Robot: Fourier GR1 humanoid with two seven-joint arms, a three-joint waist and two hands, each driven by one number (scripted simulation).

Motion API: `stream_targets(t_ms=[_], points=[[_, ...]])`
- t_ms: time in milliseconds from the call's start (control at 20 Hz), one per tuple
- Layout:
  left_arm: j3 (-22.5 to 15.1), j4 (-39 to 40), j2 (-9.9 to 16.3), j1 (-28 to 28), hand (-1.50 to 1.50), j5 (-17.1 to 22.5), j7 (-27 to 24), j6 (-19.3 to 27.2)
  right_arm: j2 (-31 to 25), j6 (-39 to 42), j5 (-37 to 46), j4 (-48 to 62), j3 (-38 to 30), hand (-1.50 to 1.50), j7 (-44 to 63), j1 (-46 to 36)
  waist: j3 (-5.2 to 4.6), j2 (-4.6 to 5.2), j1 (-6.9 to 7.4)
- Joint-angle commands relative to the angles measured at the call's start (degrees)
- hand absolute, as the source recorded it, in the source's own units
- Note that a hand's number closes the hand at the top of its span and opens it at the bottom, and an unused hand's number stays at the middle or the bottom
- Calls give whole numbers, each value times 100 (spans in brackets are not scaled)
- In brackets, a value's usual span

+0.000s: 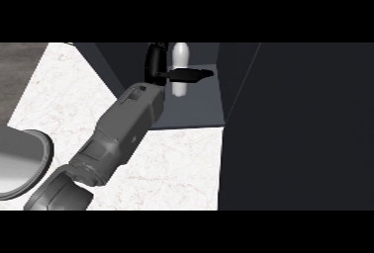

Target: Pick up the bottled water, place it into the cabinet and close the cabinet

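Inside the dark cabinet (197, 106) at the top of the head view, we see the bottled water (179, 69) standing upright, a pale white bottle with a rounded cap end toward the back. It stands on the cabinet's grey floor, well in from the front lip, with the slanting left wall on one side and the tall black door panel (306, 128) on the other.

We see one arm only. Its grey forearm (120, 133) comes up from the lower left and runs diagonally over the white marbled counter (175, 168) into the cabinet opening. We cannot tell from this view whether it is the left arm or the right one.

At its end the black hand (159, 66) sits against the left side of the bottle. Its fingers rise in a dark curve along the bottle's left edge, and its thumb (191, 74) reaches across the front of the bottle at about mid-height, its tip ending just past the bottle's right edge. So the hand is wrapped round the bottle, with fingers on one side and the thumb across the front. We cannot tell whether the bottle's base touches the cabinet floor or hangs just above it.

Down at the left edge, we see part of a round grey metal rim (29, 163) lying on the counter, well apart from the cabinet.
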Motion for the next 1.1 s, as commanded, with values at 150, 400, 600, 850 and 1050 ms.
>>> stream_targets(t_ms=[150,400,600,850,1050], points=[[64,-379,-73,479,-150,10,-260,-235,172,-201,-116,-562,270,-150,439,80,2,-53,165],[-564,-1322,-75,1057,-150,329,175,-385,244,-530,44,-963,595,-150,916,60,-1,-97,198],[-1159,-2227,-75,1902,-150,627,163,-632,198,-490,18,-954,545,-150,759,111,-2,-126,214],[-1653,-3540,-76,2696,-150,866,354,-842,251,-615,91,-528,572,-150,726,-202,2,-124,370],[-1851,-4572,130,3341,-150,685,667,-909,124,-349,205,-479,373,-150,313,212,6,-139,344]])
